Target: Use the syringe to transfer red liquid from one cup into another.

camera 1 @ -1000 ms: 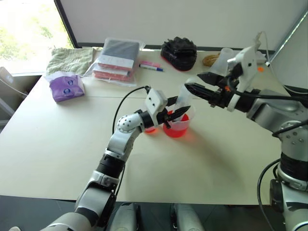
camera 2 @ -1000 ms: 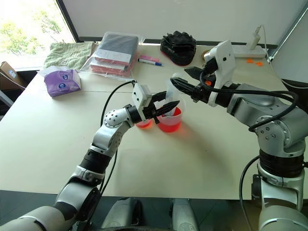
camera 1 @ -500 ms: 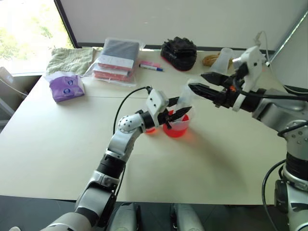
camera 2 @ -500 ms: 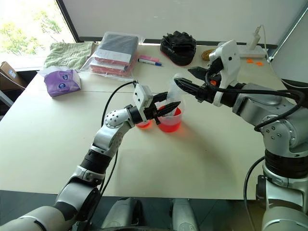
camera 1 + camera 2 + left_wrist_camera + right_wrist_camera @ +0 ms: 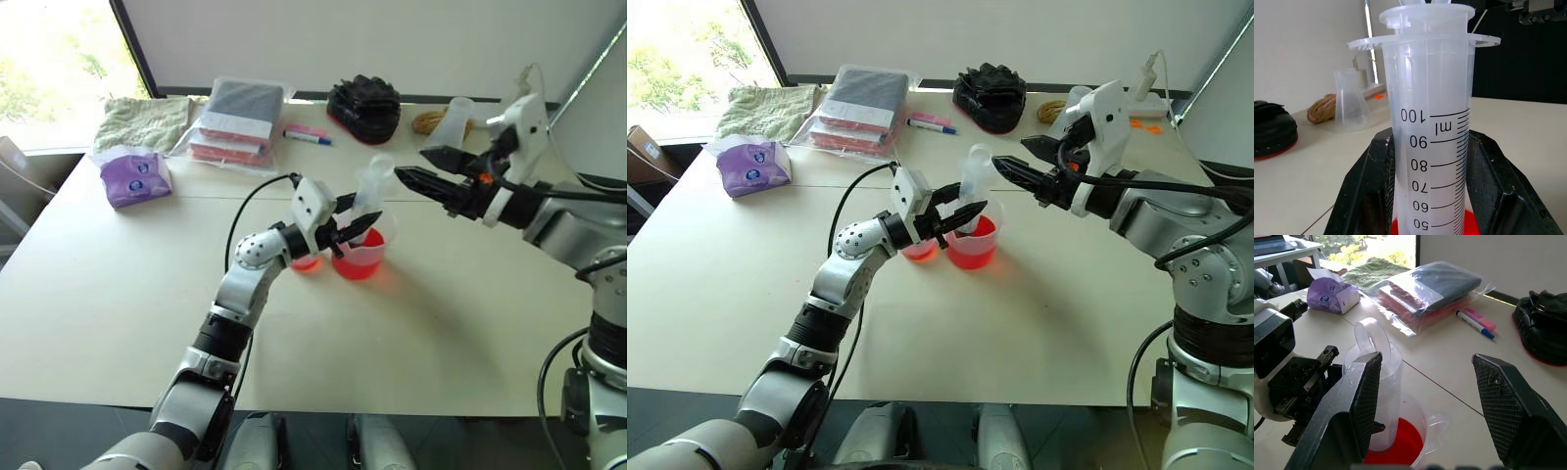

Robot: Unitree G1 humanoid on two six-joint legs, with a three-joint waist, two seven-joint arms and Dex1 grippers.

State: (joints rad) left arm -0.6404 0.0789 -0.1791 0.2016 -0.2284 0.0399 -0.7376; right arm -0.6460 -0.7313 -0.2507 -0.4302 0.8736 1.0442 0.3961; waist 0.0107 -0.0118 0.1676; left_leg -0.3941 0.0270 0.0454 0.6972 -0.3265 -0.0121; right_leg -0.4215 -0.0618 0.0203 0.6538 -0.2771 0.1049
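Change: right gripper (image 5: 428, 166) has drawn back to the robot's right since a second ago and now stands clear of the syringe (image 5: 368, 194); the left arm has kept its place.
Left gripper (image 5: 960, 213): closed tight on the syringe barrel, one black finger (image 5: 1364, 191) on each side well below the flange, as the left wrist view shows.
Syringe: upright with a slight tilt, lower end down inside the larger cup (image 5: 360, 257), plunger head topmost; graduations read up to one hundred.
Right gripper: jaws spread wide, holding nothing, level with the plunger top and just beside it, pointing toward it.
Larger cup: spouted, on the table (image 5: 118, 284), holding red liquid (image 5: 1398, 445) around the syringe's foot.
Smaller cup (image 5: 920, 251): just beside the larger one on the robot's left, partly behind the left wrist, tinted red.
Farther back: purple tissue pack (image 5: 135, 177), bagged folded cloths (image 5: 235, 119), blue-capped marker (image 5: 308, 137), black bundle (image 5: 364, 106), cloudy tapered cup (image 5: 453, 122).
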